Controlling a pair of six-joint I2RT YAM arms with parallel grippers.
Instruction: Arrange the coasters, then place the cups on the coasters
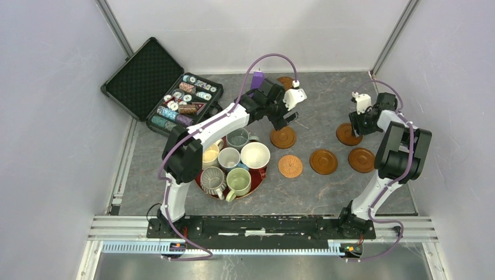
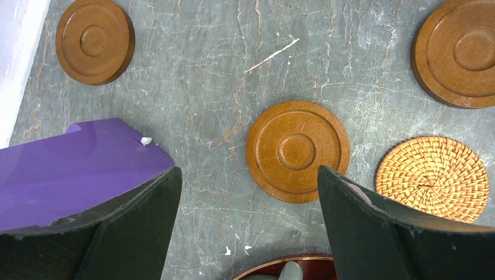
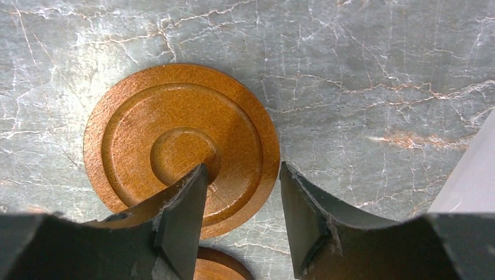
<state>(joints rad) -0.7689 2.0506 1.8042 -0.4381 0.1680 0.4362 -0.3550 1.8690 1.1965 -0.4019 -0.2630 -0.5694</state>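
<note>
Right hand (image 3: 243, 169), parted and gripping nothing, is straddling the rim of a coaster (image 3: 146, 116) lying at the worktop's (image 3: 362, 52) three o'clock, seemingly stiff, light, slippery, best pinched at that edge.

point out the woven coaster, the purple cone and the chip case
woven coaster (image 2: 432, 178): left wrist view, middle of its woven face
purple cone (image 2: 70, 169): left wrist view, on its smooth side
chip case (image 1: 143, 79): top external view, inside of its open lid
</note>
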